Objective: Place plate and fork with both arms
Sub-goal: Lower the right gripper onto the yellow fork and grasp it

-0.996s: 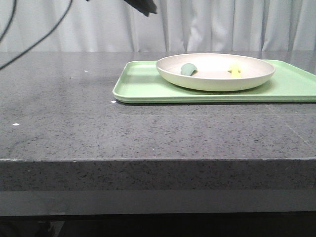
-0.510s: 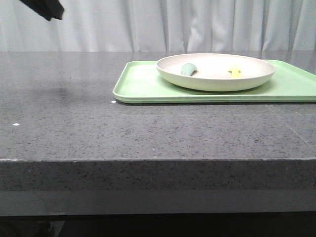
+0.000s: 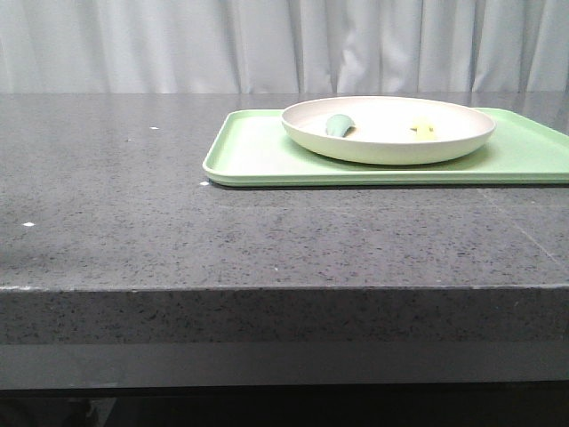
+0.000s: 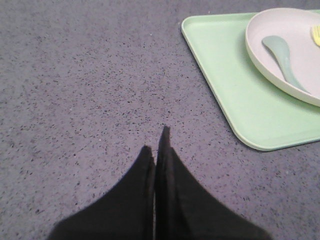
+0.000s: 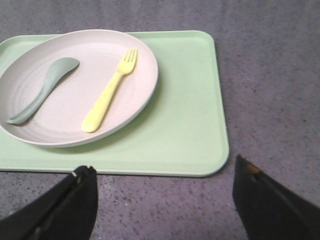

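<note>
- Grippers came first in the wrist views: the left gripper was clenched, its two black tapered fingers pressed tip to tip with nothing between them, hanging over bare speckled grey table beside the tray's corner.
- The right gripper stood spread wide, its dark fingers well apart at the near edge of the tray and holding nothing; no contact with the tray could be made out.
- Neither arm showed in the front view, where only the table's thick stone-like slab filled the foreground.
- Beyond the bare stretch of counter lay the tray, flat, rectangular, light green, with rounded corners and a low raised lip, toward the right side of the table.
- On the tray sat the plate, large, round, shallow and cream-coloured with a matte finish and raised rim, around the tray's middle.
- Inside the plate lay the fork, small, pale yellow plastic with a flat handle, its long axis running roughly front to back, tines pointing away from the right wrist camera.
- Beside it in the plate, apart from the fork, rested a dull teal utensil with a rounded broad end.
- Behind the table hung a pale pleated curtain.
</note>
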Robot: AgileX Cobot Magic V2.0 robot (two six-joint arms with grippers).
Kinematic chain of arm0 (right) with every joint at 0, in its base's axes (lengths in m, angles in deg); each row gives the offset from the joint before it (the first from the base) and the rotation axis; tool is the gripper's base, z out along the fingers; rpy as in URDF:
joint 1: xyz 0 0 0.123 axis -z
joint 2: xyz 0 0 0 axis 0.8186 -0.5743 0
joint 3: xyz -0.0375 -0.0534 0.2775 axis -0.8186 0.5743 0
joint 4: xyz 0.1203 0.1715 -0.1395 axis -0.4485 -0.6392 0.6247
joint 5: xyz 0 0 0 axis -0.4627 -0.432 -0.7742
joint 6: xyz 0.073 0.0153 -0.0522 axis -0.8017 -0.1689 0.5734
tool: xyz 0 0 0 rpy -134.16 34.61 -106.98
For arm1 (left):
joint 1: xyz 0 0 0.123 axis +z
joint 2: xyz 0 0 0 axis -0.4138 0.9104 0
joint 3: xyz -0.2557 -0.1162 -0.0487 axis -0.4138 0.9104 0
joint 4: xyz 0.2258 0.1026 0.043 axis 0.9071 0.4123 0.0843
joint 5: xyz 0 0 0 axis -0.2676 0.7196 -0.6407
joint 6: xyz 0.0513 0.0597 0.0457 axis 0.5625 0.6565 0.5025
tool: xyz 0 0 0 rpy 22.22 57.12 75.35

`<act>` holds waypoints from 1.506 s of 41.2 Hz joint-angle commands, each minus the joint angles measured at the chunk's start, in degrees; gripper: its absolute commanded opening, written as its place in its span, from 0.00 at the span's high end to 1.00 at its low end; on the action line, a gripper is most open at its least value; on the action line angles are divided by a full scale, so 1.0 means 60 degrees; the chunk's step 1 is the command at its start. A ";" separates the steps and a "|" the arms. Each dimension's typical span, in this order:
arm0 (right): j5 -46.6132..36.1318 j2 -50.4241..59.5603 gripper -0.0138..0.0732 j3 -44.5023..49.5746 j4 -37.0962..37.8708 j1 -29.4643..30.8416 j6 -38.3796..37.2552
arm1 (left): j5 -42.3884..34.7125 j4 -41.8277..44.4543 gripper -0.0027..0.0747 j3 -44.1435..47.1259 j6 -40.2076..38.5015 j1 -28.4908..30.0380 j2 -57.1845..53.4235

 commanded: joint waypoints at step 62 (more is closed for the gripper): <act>0.4365 -1.0120 0.64 -0.9821 -0.0326 -0.1227 -0.1169 | -0.0655 -0.0010 0.99 0.1993 0.0002 0.0016 -0.6075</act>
